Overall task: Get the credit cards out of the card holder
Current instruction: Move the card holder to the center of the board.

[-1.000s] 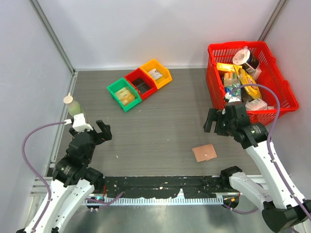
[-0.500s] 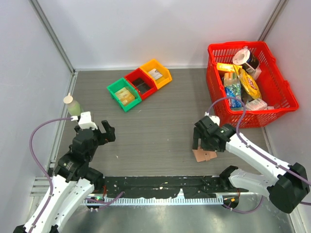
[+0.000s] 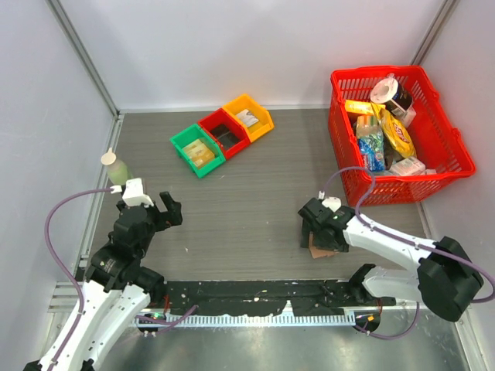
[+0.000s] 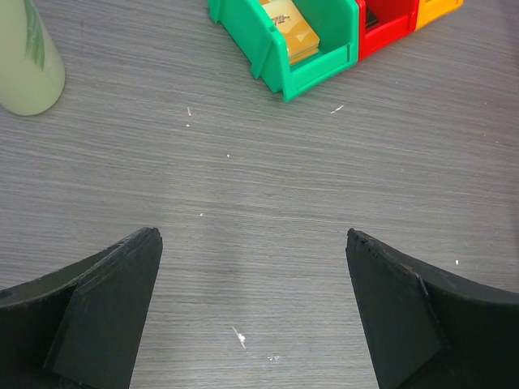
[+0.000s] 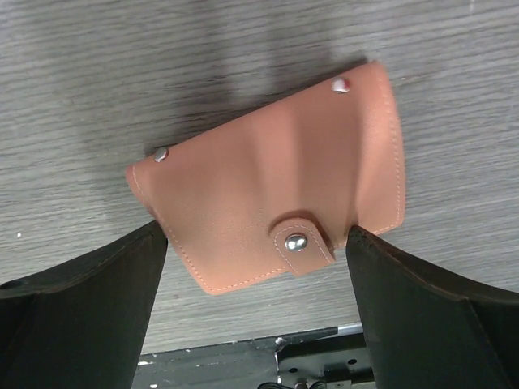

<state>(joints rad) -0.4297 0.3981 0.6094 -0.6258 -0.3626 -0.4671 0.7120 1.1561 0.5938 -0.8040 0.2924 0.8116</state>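
Note:
The card holder [image 5: 268, 203] is a tan-pink wallet lying shut on the table, its snap tab [image 5: 296, 241] fastened. In the top view only a corner of the card holder [image 3: 317, 251] shows under my right arm. My right gripper [image 3: 315, 230] hangs open just above it, its near edge between the two fingers [image 5: 89, 316]; no pad touches it. The credit cards are hidden. My left gripper [image 3: 164, 209] is open and empty over bare table at the left; its fingers [image 4: 97, 308] stand wide apart.
Green [image 3: 197, 151], red [image 3: 224, 133] and orange [image 3: 249, 116] bins stand at the back centre. A red basket [image 3: 452, 143] full of goods is at the back right. A pale green bottle [image 3: 114, 168] stands by the left wall. The table's front rail [image 5: 316, 356] runs just below the holder.
My right arm has swung down and left from beside the basket to just over the card holder, now covering most of it. My left gripper has shifted only slightly.

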